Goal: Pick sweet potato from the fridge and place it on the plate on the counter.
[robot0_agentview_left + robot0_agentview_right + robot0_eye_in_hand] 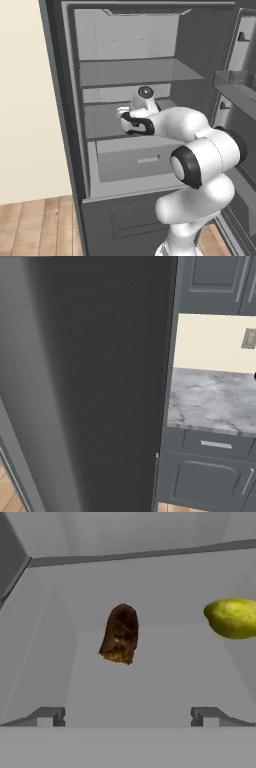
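Note:
The fridge (70, 125) stands open, and the arm reaches onto its middle shelf (100, 120). In the hand view the sweet potato (120, 633), a dark reddish-brown lump, lies on the light grey shelf floor ahead of my gripper (127, 716). It rests a little left of the gap's centre. Both dark fingertips (50, 716) stand wide apart with nothing between them, so the gripper is open and still short of the sweet potato. The marbled counter (215, 401) shows to the right of the fridge's dark side wall. The plate is out of view.
A yellow-green fruit (232, 617) lies on the same shelf, right of the sweet potato. A pale drawer (135, 160) sits below the shelf and another shelf (135, 70) above. The fridge door's bins (235, 82) stand at the right. Dark cabinets (215, 476) sit under the counter.

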